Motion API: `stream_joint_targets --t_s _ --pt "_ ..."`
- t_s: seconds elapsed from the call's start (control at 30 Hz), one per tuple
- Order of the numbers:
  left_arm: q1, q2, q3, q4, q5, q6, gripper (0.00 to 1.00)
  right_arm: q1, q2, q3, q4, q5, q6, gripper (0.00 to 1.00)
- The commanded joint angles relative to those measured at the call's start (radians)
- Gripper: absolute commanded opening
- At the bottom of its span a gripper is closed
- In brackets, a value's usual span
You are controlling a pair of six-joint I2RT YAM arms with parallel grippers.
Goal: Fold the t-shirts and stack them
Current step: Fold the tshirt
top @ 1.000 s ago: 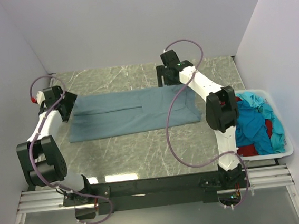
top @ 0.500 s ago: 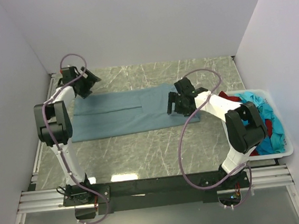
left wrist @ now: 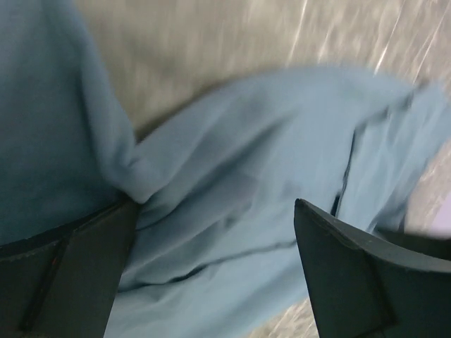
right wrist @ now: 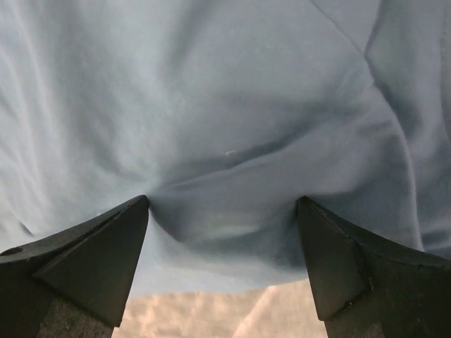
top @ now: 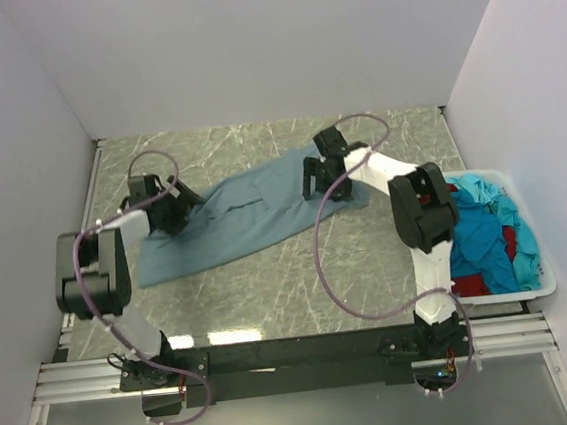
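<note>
The grey-blue trousers lie slanted and rumpled on the table, their left end nearer me. My left gripper point(top: 178, 209) is down on their left part. In the left wrist view the gripper point(left wrist: 215, 232) is open, with wrinkled trouser cloth point(left wrist: 232, 176) between the fingers. My right gripper point(top: 320, 179) is down on the trousers' right end. In the right wrist view the gripper point(right wrist: 224, 211) is open, and both fingertips press into the cloth point(right wrist: 225, 105). Turquoise t-shirts point(top: 481, 234) and a dark red one point(top: 468, 283) lie heaped in the bin.
The white plastic bin point(top: 542, 290) stands at the right edge of the marble-patterned table point(top: 270, 284). White walls close in the left, back and right sides. The arm bases and a black rail run along the near edge.
The trousers lay flat as a straight rectangle; now they are slanted and bunched. My left gripper moved right and came down onto them. My right gripper moved toward me along their right end.
</note>
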Motion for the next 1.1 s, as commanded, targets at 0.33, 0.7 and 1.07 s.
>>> stream_joint_targets --t_s 0.33,0.7,1.07 --pt "-0.428 -0.532 -0.561 -0.026 -0.097 -0.519 1.0 -0.023 0.543 0.959 -0.331 -0.01 -0.357 0.92" --pt "-0.731 -1.019 -0.583 -0.331 -0.431 -0.744 0.99 -0.021 0.398 0.905 -0.233 0.039 -0.409 0.94" --pt "-0.731 -0.847 -0.308 -0.352 -0.449 -0.301 0.99 0.06 -0.122 0.236 0.027 0.004 -0.147 0.96"
